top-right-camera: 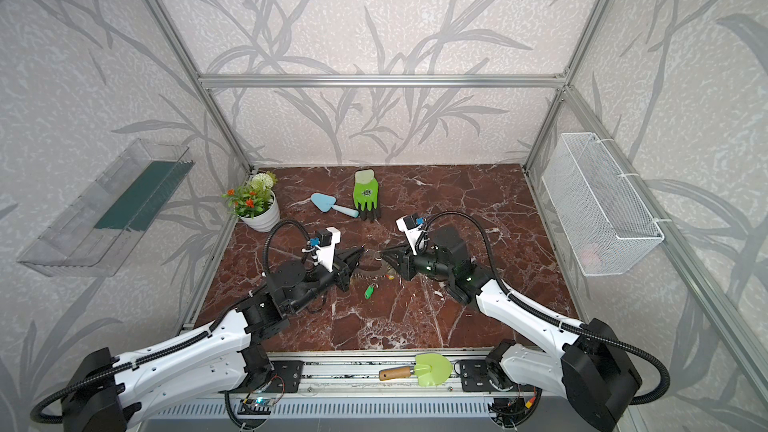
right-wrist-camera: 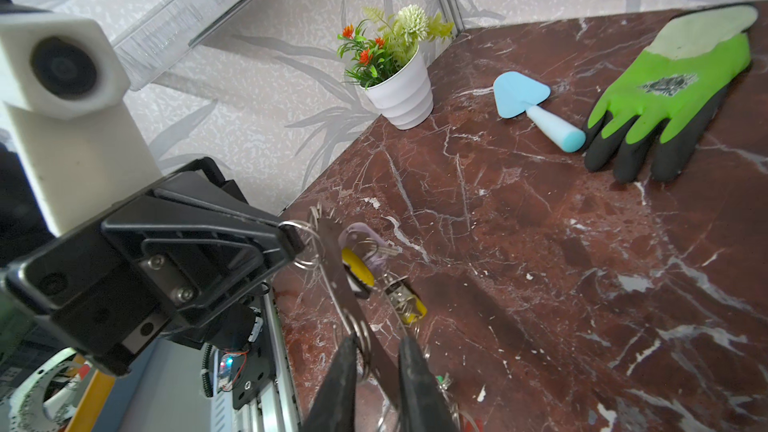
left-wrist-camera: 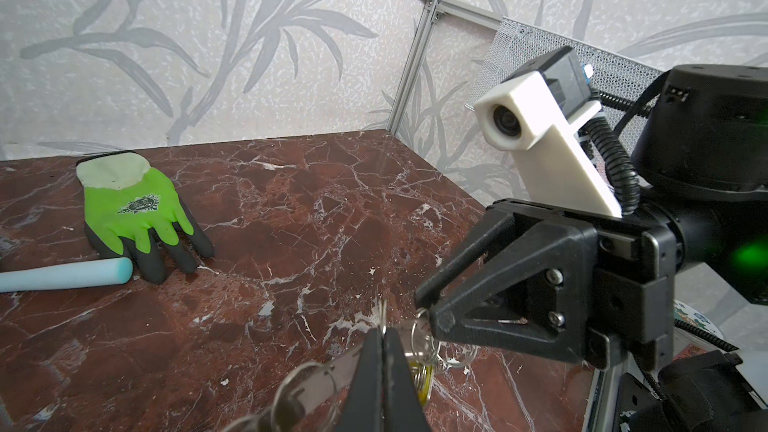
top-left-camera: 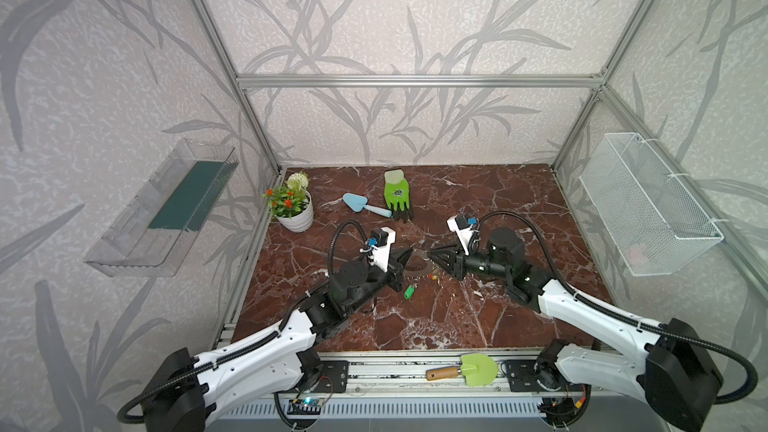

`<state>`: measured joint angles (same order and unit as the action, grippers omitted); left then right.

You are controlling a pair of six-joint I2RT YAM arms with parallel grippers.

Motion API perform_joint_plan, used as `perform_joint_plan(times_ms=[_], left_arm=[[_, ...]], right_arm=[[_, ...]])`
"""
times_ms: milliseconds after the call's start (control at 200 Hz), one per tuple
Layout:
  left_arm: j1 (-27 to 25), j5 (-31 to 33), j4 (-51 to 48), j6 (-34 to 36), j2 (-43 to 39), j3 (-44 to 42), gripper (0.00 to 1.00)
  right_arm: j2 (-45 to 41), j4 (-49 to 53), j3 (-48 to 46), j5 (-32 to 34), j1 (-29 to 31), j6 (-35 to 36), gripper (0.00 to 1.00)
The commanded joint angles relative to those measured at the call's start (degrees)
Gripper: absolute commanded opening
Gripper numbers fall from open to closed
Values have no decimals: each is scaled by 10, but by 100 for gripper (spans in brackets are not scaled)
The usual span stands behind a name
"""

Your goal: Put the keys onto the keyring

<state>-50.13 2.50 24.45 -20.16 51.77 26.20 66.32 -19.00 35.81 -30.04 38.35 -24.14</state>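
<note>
1. Far left of the bench (top-left-camera: 519, 201): a white flower pot (top-left-camera: 297, 220). To its right lie a blue trowel (top-left-camera: 365, 203) and a green glove (top-left-camera: 397, 197).
2. Left tool (right-wrist-camera: 293, 238): fingers pressed together, pinching a small silver ring (right-wrist-camera: 296, 224) at the rim of the keyring (right-wrist-camera: 331, 245).
3. The keyring is at mid-bench between the two tools, tilted and seen edge-on in the right wrist view. A lilac key (right-wrist-camera: 368, 238) and a yellow key (right-wrist-camera: 357, 268) hang from it. A green key (top-left-camera: 409, 292) lies on the bench nearer the front edge.
4. Right tool (right-wrist-camera: 380, 342): the keyring's rim passes between its fingers, with a narrow gap visible. It cannot be told whether they clamp it.
</note>
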Motion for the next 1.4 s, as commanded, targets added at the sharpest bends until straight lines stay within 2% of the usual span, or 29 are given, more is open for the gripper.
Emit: perform_joint_plan(times_ms=[0, 200, 545, 695, 890, 1205, 1395], left_arm=[[2, 17, 57, -32, -2, 0, 0], [2, 24, 62, -63, 3, -2, 0], [2, 38, 20, -89, 6, 12, 0], [2, 28, -54, -87, -2, 39, 0], [6, 1, -167, -85, -7, 89, 0], [26, -64, -373, -97, 57, 213, 0], [41, -111, -460, -70, 97, 278, 0]], right_arm=[[5, -19, 0, -14, 8, -3, 14], [0, -19, 2, -17, 16, -4, 0], [-31, -1, -6, 8, 18, 2, 0], [-48, 29, -5, 45, 18, 24, 0], [-45, 45, 1, 50, 19, 33, 0], [-50, 53, -1, 70, 21, 43, 11], [-66, 75, 7, 99, 21, 62, 30]])
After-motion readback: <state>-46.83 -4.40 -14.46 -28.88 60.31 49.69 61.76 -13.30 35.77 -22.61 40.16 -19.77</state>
